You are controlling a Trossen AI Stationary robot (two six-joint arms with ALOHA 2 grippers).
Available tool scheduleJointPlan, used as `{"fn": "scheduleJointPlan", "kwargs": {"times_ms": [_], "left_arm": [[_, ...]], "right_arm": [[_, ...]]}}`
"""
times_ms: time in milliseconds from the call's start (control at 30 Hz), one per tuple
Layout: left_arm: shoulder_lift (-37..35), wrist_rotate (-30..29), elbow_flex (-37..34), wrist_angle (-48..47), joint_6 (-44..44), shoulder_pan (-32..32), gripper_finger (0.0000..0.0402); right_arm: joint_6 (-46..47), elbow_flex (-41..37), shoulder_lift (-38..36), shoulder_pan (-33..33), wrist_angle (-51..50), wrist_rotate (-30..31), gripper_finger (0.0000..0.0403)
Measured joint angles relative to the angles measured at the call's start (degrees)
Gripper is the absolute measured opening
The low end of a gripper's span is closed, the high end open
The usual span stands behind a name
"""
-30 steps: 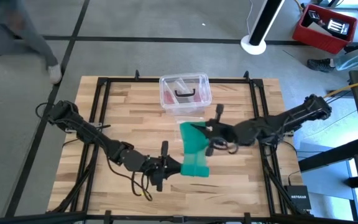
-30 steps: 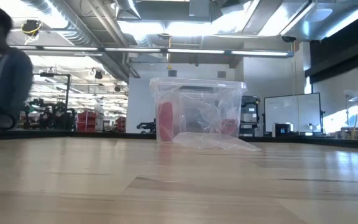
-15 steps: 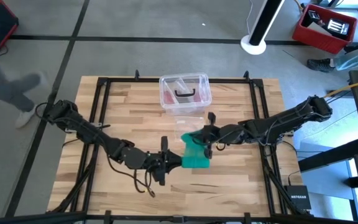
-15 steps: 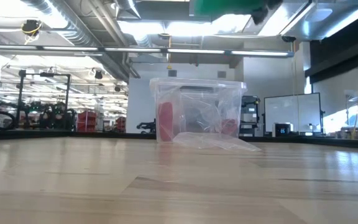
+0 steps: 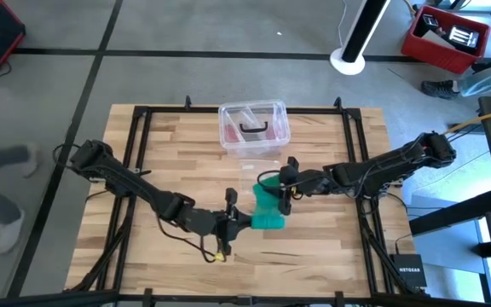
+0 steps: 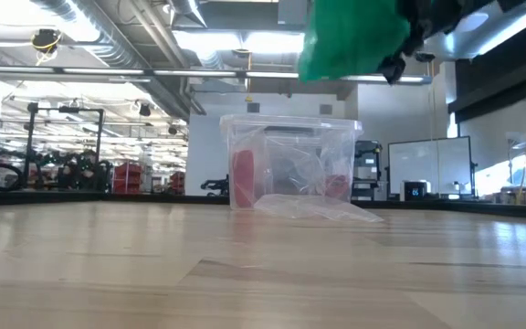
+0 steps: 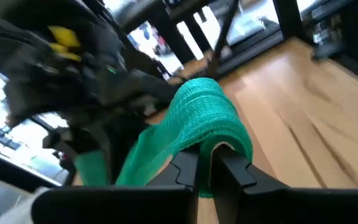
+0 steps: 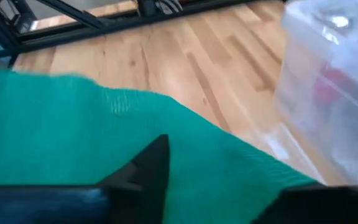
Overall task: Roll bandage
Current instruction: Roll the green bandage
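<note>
The teal-green bandage (image 5: 268,207) is a short folded band held up clear of the table, between the two grippers. In the low view the bandage (image 6: 350,38) shows only at the top of the picture, high above the table. My left gripper (image 5: 235,220) comes from the table's left and is shut on the bandage's near end. My right gripper (image 5: 283,193) comes from the right at the bandage's far end (image 5: 267,184). Its fingers stand apart, with the cloth (image 8: 73,130) spread between them. My left gripper pinches the bandage's curled near end (image 7: 219,134) between its two shut fingers (image 7: 185,171), coming about level from the table's left. The cloth loops over the fingertips and runs on toward the right arm, clear of the table. My right gripper has the bandage's far end (image 8: 185,143) lying between its parted fingers (image 8: 146,163). The cloth is not pinched, and I cannot tell whether it rests on a finger.
A clear plastic box (image 5: 254,128) with pinkish contents stands at the table's far middle, just beyond the grippers, a clear plastic bag lying in front of it. A black frame (image 5: 140,153) runs along the table's edges. Bare wood (image 5: 331,247) lies toward the near edge.
My right gripper has come down and toward the left gripper, rolling as it went, bringing the bandage's far end with it. The bandage, longer a second ago, is now bunched into a shorter band. My left gripper has sunk and shifted slightly toward the table's far side, still shut on the near end.
</note>
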Motion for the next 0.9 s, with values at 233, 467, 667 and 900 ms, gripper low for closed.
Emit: {"fn": "scheduleJointPlan", "kwargs": {"times_ms": [233,467,667,900], "left_arm": [[5.5,-0.1,0.0,-1.6,-7.6,0.6,0.0015],[8.3,0.0,0.0,-5.8,-15.1,2.3,0.0015],[9.1,1.0,0.0,-5.7,-15.6,2.4,0.0015],[9.2,1.0,0.0,-6.2,-16.3,2.3,0.0015]], "right_arm": [[7.1,-1.9,0.1,-0.3,-0.4,-4.2,0.0234],[21.5,-1.9,0.1,-0.3,-0.2,-8.6,0.0257],[34.3,-1.8,0.1,-1.1,0.6,-4.7,0.0257],[43.6,-1.2,0.1,-1.3,4.9,-4.7,0.0257]]}}
